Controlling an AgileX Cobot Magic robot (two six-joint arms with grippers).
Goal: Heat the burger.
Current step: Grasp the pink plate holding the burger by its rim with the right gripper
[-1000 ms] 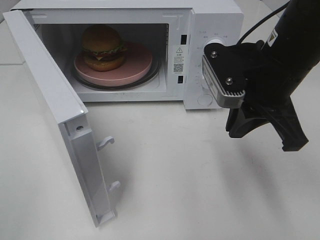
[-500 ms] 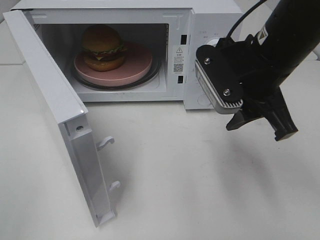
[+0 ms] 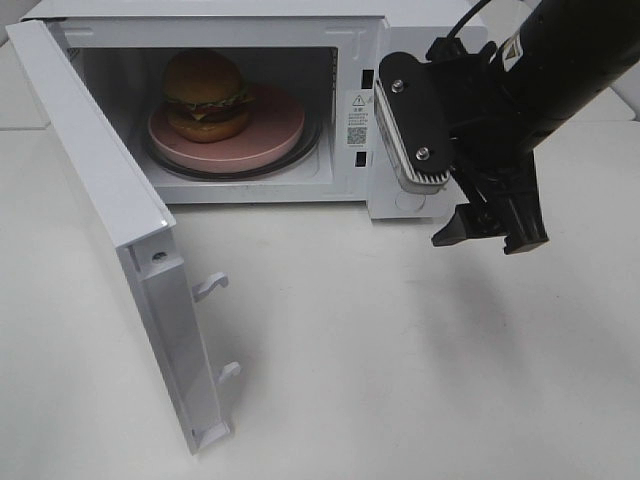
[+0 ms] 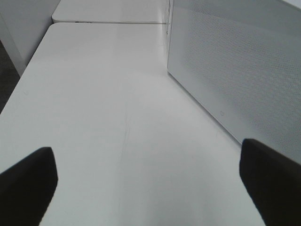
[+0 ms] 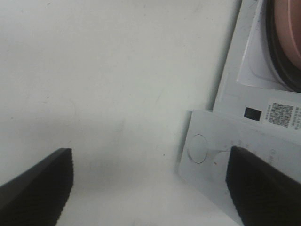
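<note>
Here's the burger (image 3: 204, 95), upright on the pink plate (image 3: 272, 138) inside the microwave (image 3: 430, 28) at the far edge of the worktop (image 3: 400, 380), sitting off-centre on that plate, nearer the door hinge. The door (image 3: 105, 195) is wide open, swung out toward the near-left corner, so as I read it nothing heats until it shuts and the controls get set. That is where trouble could come. The right end effector (image 5: 150, 188) hangs just in front of the control panel (image 5: 221, 155), fingers spread wide and empty, with the arm's bulk covering most of the panel from above. Drift closer and it may knock a dial (image 5: 199, 148) early or shove the whole oven back. The left end effector (image 4: 150, 188) is also spread wide with nothing in it, beside the perforated outer face of the open door. A hard push on the door from there could slam it, jolt the cavity and tip the burger off its stack. The latch hooks (image 3: 212, 287) on the door's edge jut out too, and a finger could snag on them.
</note>
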